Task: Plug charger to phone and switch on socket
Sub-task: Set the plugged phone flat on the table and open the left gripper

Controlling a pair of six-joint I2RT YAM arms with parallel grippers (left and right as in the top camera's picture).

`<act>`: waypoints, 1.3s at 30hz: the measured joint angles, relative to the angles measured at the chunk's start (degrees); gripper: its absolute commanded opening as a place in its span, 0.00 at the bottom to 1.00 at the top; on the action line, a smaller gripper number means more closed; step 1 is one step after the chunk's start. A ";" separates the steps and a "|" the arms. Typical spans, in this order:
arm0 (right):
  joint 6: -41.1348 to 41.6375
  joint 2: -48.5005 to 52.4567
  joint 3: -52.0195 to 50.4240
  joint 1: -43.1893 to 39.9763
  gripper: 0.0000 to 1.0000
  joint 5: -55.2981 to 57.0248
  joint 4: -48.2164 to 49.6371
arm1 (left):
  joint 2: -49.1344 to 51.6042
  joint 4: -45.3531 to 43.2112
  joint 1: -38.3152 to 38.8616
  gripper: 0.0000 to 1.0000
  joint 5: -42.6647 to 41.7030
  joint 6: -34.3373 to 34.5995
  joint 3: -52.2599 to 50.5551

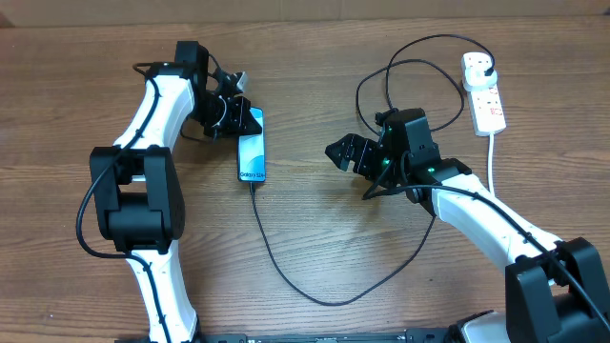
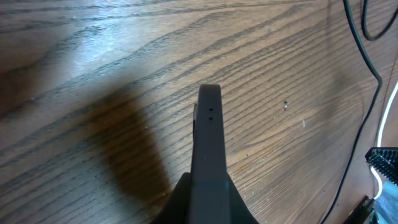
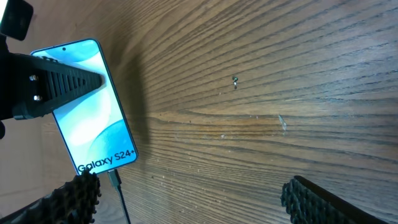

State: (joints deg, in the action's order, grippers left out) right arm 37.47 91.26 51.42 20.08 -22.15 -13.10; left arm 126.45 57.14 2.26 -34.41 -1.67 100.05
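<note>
as the overhead view has it, the phone (image 1: 252,157) is held screen-up above the table (image 1: 315,57), with the left gripper (image 1: 246,122) at its top end. the charger (image 1: 330,303) trails from the phone's lower edge in a slack loop to its plug (image 1: 479,65) in the socket (image 1: 488,100) at the far right. the right gripper (image 1: 341,154) hangs between phone and socket.

the left wrist view shows one finger (image 2: 208,143) over bare wood, but that hand is clamped.

the right wrist view shows the right fingers spread wide on nothing, and the connector (image 3: 115,179) meeting the phone's bottom edge, seemingly seated. the phone looks slim, slick and stiff, best held by its edges. the cable is limp, best taken at its connector. the socket looks light and may skid, so press straight down.
</note>
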 measured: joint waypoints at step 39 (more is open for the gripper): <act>-0.02 0.00 0.00 0.00 0.94 0.79 -0.59 | 0.00 -4.94 0.00 0.28 5.18 2.14 -4.90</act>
State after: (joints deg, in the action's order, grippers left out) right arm 37.45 91.26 51.42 20.08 -21.37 -13.69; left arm 126.45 52.21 2.26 -29.23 0.47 95.15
